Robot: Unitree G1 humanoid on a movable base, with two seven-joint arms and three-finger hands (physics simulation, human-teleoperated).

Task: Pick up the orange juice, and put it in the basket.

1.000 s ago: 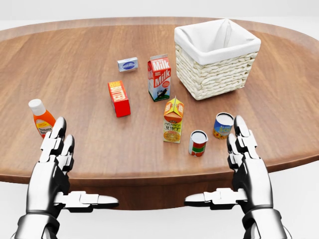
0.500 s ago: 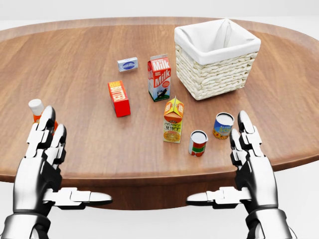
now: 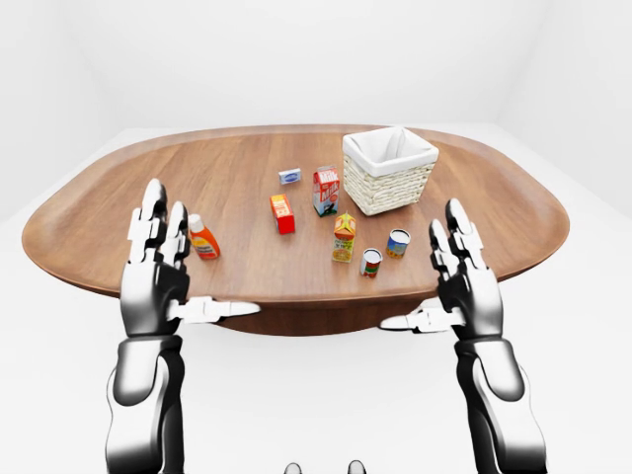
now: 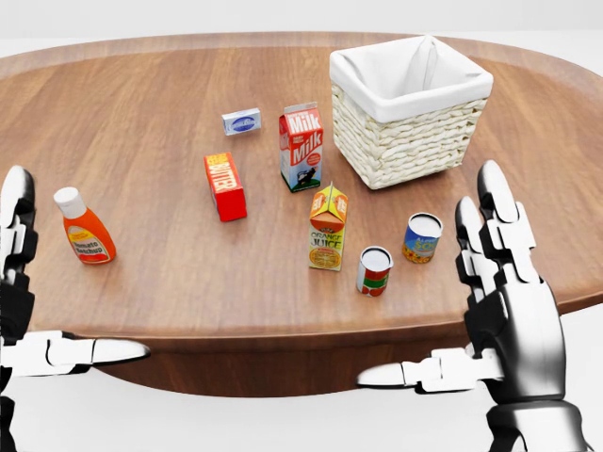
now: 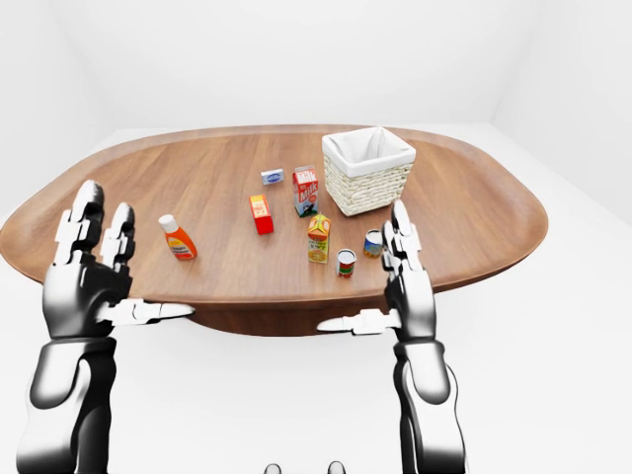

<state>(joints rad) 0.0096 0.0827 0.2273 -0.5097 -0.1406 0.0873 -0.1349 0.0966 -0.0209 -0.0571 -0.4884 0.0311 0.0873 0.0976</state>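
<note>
My oval wooden table [image 4: 141, 141], eight things on it.
Basket [image 4: 411, 108] toward the far right edge; milk carton [image 4: 301, 147], red box [image 4: 224, 185], small box [image 4: 241, 121] mid-tabletop; orange juice [image 4: 327, 226], two cans [image 4: 374, 271] [image 4: 422, 237], ketchup bottle [image 4: 85, 227] nearer my edge.

The orange juice carton [image 4: 327, 228], yellow-green with an orange gabled top, stands upright near the table's [image 4: 170, 282] near edge. The woven basket [image 4: 408, 132], white-lined and empty, sits upright toward the far right edge, well apart.

Two cartons: orange juice [image 4: 327, 229] and milk [image 4: 301, 147]. Two cans [image 4: 374, 271] [image 4: 422, 237]. Two small boxes [image 4: 225, 186] [image 4: 241, 121]. One ketchup bottle [image 4: 83, 226]. One basket [image 4: 410, 108].
</note>
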